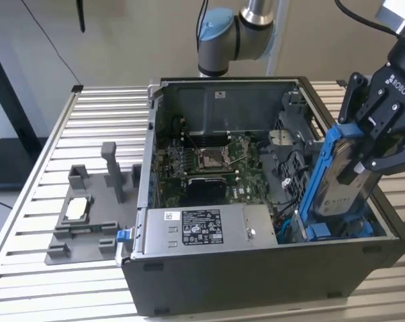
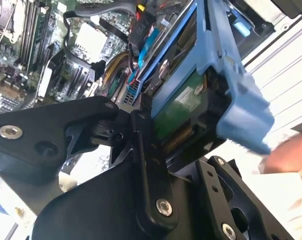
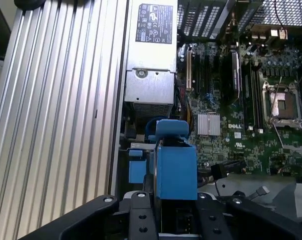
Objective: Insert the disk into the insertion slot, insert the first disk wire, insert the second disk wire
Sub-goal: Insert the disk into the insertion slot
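Held the disk (image 1: 336, 181) in the gripper (image 1: 371, 137), clamped tight on its upper part. Kept it nearly upright, leaning a little, at the corner of the open case (image 1: 256, 282) on the exterior view's right, close to the desk (image 1: 48, 295) edge on that side. Had its low end down at the slot (image 1: 321, 231), among the blue tabs there. Could not tell how far in it sat. Left its top half sticking up well above the case rim.

Found the grey power box (image 1: 195, 228) along the near wall of the case, just beside the slot, and the green board (image 1: 209, 161) on the case floor behind it. Found a grey stand (image 1: 88, 221) on the desk by the edge on the exterior view's left, well apart from the disk.

In the first wrist view, looked past the gripper (image 3: 173, 212) along the blue frame of the disk (image 3: 176, 165), with the power box (image 3: 151, 50) just beyond it, the board (image 3: 251, 125) to one side and the ribbed desk (image 3: 55, 100) to the other.

In the second wrist view, saw a black finger (image 2: 143, 165) pressed on the disk (image 2: 231, 75), with a green underside inside the blue frame and a bunch of wires (image 2: 133, 70) near its far end.
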`<state>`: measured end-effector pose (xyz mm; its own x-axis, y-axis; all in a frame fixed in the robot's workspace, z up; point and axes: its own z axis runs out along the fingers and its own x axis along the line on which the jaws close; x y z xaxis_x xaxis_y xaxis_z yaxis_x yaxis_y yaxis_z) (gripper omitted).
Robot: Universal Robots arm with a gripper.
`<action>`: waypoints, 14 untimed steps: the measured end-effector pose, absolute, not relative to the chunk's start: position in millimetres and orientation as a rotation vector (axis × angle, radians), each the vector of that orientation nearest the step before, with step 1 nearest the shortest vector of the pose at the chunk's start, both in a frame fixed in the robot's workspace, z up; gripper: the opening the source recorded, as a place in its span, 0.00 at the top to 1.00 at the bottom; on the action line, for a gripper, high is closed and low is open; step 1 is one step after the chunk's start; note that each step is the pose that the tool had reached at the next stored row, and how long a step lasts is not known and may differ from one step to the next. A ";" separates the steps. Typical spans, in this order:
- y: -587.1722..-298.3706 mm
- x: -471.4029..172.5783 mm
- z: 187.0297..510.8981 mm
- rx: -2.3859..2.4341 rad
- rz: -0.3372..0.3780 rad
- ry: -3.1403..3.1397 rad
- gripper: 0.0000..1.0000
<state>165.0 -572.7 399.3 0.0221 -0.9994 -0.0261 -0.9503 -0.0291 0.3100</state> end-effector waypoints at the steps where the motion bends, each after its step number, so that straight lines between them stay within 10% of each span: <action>1: -572.7 165.2 398.5 2.083 -0.358 -2.029 0.68; 14: -572.8 167.0 431.1 2.072 -0.378 -2.019 0.68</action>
